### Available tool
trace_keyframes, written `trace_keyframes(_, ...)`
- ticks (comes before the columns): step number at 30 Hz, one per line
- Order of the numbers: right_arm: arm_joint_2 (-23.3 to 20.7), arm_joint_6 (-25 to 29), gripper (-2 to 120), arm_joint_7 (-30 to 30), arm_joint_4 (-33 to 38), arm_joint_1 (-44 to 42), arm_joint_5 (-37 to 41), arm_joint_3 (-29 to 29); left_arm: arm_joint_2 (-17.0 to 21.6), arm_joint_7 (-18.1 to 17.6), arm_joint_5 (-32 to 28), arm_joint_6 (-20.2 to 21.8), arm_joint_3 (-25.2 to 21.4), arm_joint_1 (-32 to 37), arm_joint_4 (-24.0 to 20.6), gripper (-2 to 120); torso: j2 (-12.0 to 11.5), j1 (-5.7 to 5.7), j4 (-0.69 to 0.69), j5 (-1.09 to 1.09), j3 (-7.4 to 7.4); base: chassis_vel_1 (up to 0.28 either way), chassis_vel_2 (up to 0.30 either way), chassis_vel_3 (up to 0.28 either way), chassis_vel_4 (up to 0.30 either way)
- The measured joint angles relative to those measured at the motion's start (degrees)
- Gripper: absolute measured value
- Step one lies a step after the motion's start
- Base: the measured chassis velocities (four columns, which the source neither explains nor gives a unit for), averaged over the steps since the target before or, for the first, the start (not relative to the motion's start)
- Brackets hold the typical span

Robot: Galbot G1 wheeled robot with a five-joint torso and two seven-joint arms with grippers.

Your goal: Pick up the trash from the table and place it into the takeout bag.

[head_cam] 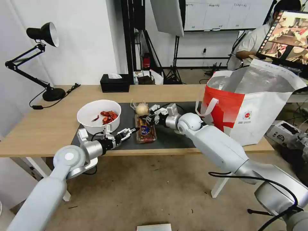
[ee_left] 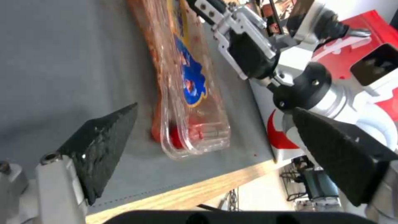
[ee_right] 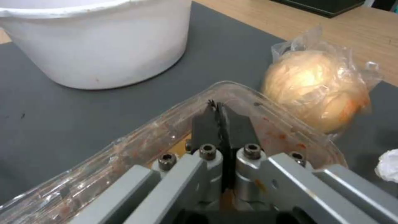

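The clear hinged tray [head_cam: 146,129] with leftovers lies on the dark mat [head_cam: 173,136]. My right gripper [head_cam: 148,119] is shut on the tray's far rim [ee_right: 248,93], fingers [ee_right: 207,124] pressed together. My left gripper [head_cam: 130,131] hangs open just left of the tray's near end [ee_left: 195,137], with a wide gap between its black pads [ee_left: 104,140]. The white bowl [head_cam: 98,115] of red scraps stands left of the tray. The knotted bag [ee_right: 319,87] with a beige lump sits behind the tray, a crumpled tissue [ee_right: 390,165] beside it. The takeout bag [head_cam: 253,102] stands open at the table's right end.
A black tissue box [head_cam: 114,82] sits at the table's [head_cam: 41,128] back edge and a black desk lamp [head_cam: 43,35] at the far left. The mat's front edge runs close to the table's front edge [ee_left: 199,193]. A box lies on the floor at right [head_cam: 282,130].
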Motion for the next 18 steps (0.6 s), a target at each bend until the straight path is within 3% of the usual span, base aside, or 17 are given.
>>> trace_keyframes(18,0.0,0.0,0,-0.3,0.2,-0.5,-0.1,0.8,-2.0,-0.7,1.4,-0.7,3.9,-3.2,3.1,100,0.0,0.00,0.00,0.00,0.00,0.000,0.000,0.000,0.000)
